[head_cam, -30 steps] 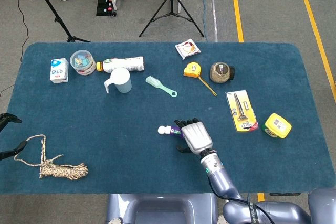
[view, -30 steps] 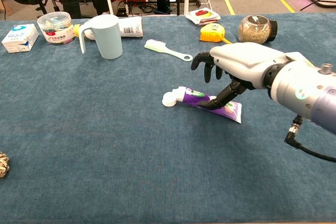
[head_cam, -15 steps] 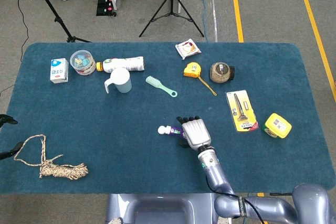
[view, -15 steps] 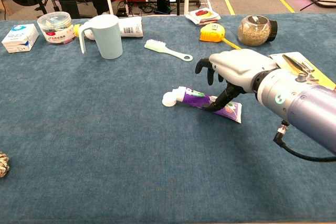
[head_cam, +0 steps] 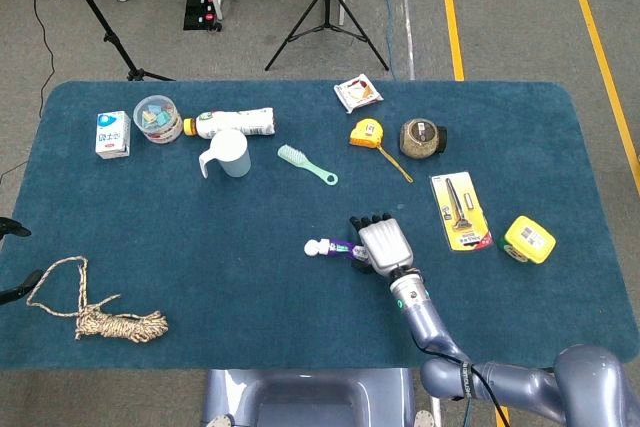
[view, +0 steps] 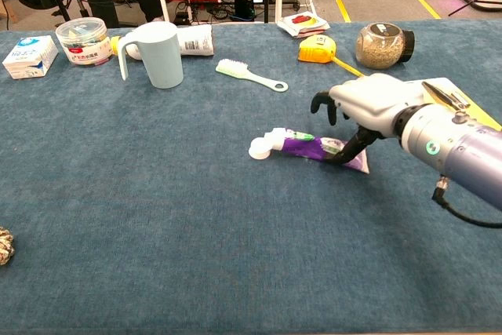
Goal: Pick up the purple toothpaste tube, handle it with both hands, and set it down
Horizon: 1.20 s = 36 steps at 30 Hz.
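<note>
The purple toothpaste tube (head_cam: 337, 248) (view: 307, 147) lies flat on the blue table cover near its middle, white cap pointing left. My right hand (head_cam: 383, 244) (view: 375, 100) hovers over the tube's tail end. Its thumb touches the near side of the tail, and its dark fingertips (view: 321, 104) curl above the far side, clear of the tube. The tube rests on the cloth. Of my left hand (head_cam: 10, 229), only dark fingertips show at the far left edge of the head view, spread apart with nothing between them.
A coiled rope (head_cam: 100, 319) lies front left. A pale mug (view: 153, 54), a green brush (view: 249, 74), a yellow tape measure (head_cam: 366, 133) and a jar (head_cam: 422, 137) stand behind the tube. A carded tool (head_cam: 461, 210) and a yellow box (head_cam: 528, 239) sit to the right.
My right hand has shifted right along the tube toward its tail. The tube has slid slightly right and swung to lie more level. The left fingertips have barely moved.
</note>
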### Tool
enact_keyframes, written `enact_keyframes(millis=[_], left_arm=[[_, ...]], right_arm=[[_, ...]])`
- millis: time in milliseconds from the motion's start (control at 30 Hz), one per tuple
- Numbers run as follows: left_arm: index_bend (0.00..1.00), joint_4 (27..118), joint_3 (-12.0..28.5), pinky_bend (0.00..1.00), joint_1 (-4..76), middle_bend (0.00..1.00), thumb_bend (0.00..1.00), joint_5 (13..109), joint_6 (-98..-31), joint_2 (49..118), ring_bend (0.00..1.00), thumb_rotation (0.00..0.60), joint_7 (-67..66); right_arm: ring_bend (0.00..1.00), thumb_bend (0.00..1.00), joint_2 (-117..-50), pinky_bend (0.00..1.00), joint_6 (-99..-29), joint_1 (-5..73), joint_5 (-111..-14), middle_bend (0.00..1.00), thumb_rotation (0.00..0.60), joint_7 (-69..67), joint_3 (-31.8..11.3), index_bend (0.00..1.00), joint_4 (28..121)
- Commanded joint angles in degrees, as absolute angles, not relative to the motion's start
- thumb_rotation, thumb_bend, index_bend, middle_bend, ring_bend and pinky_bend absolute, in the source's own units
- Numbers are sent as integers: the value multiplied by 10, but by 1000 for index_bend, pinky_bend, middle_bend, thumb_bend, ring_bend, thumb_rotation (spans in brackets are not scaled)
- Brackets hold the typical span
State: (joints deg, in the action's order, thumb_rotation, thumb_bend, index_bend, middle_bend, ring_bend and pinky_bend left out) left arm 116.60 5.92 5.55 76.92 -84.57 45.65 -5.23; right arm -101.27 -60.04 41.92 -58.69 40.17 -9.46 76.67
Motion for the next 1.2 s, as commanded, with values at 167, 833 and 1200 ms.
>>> enact_keyframes(millis=[167,833,1200], left_arm=[[353,1171,60,380,57,312,197,767,-846,459,265,600,-61],[353,1151,56,380,57,312,197,765,-839,467,265,600,-48],[353,1140,53,380,52,312,197,760,-840,468,265,599,-37]], right_arm=[[352,323,-987,316,-589,420,-638,363,419,342,-88,230,717],[400,323,-996,323,-563,427,-648,415,431,313,-90,347,710],[450,323,-1011,388,-544,435,-645,454,445,302,-94,409,689]])
